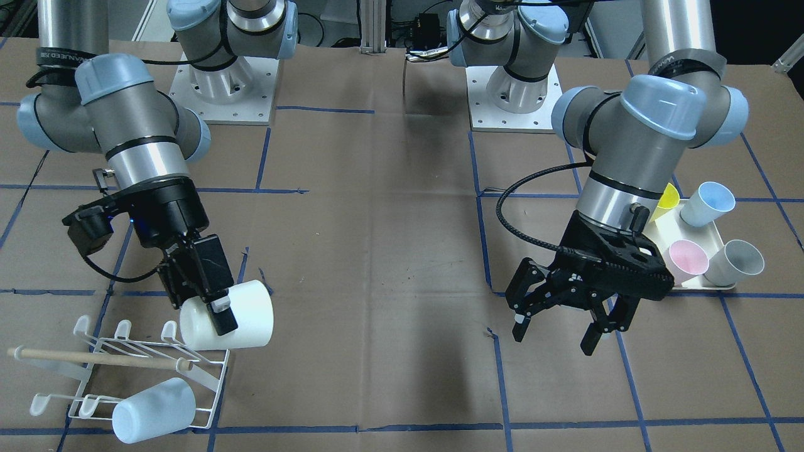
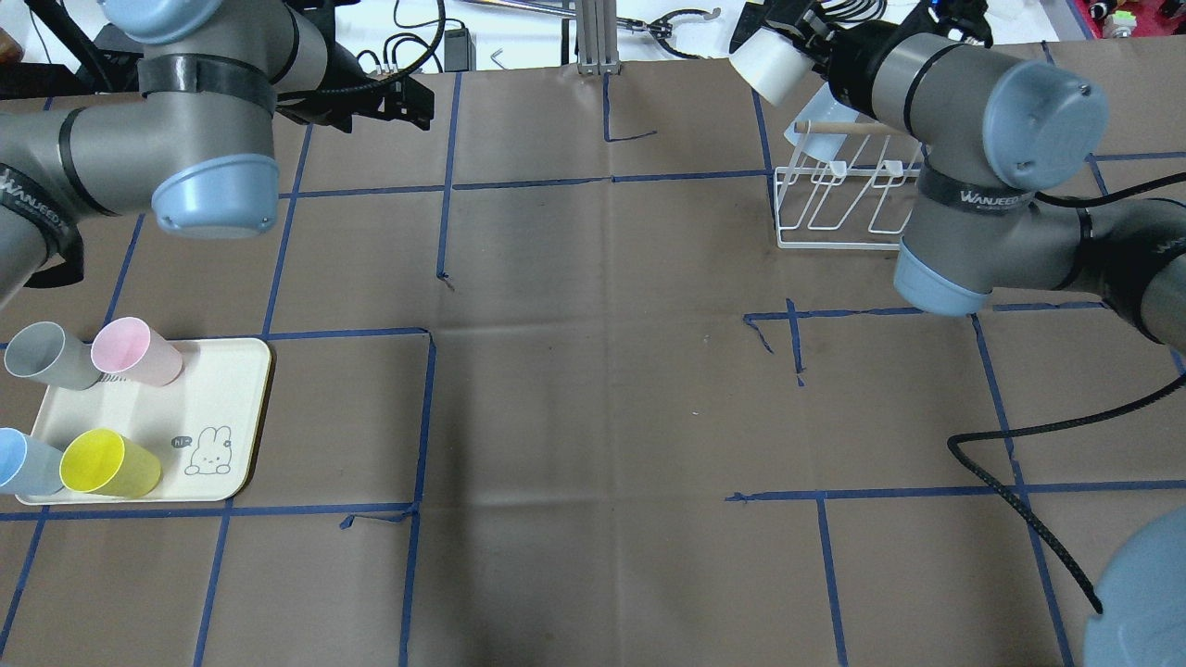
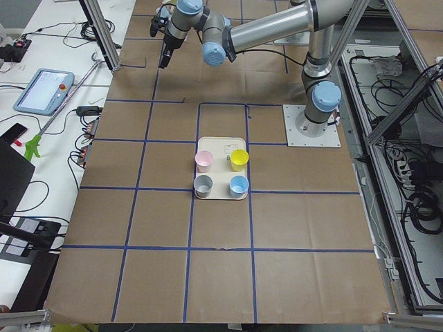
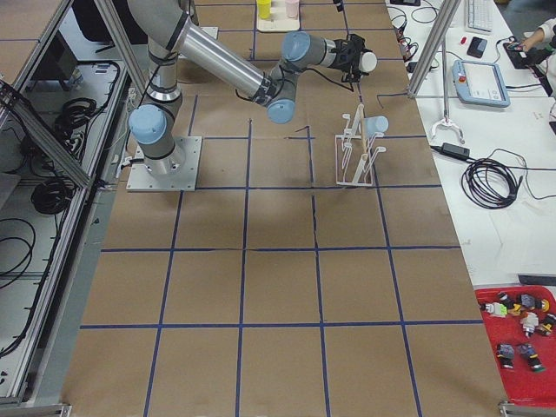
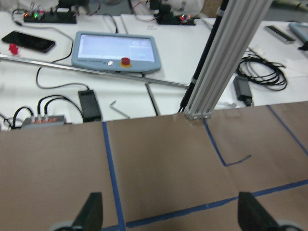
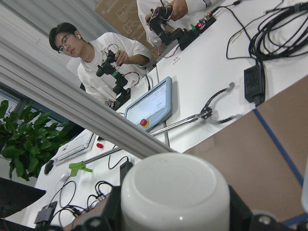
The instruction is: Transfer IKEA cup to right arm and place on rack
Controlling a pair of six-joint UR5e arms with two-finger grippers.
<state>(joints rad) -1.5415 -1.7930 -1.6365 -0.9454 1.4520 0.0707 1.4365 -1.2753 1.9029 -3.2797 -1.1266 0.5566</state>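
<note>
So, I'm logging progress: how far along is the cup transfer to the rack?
Handover looks done: the black left gripper hangs open and empty, and a pale blue cup already sits on the white wire rack. In hand: the black right gripper is shut on the white plastic cup, tipped sideways near the rack. Left: seating it on a prong. The cream tray holds four more cups.

Plain white all over the round white plastic cup [image 1: 246, 314]. Same white on the white wire cup rack [image 1: 201, 376], crossed by a light tan wooden dowel [image 1: 94, 358], with a pale blue plastic cup [image 1: 154, 411] on it. Cream rectangular tray [image 2: 232, 389], printed with a small black line-drawn rabbit [image 2: 208, 456]; on it a grey cup [image 2: 46, 355], a pink cup [image 2: 134, 350], a light blue cup [image 2: 23, 461], a yellow cup [image 2: 107, 463]. Brown paper table cover [image 2: 593, 389], gridded with dark blue tape [image 2: 447, 188].
</note>
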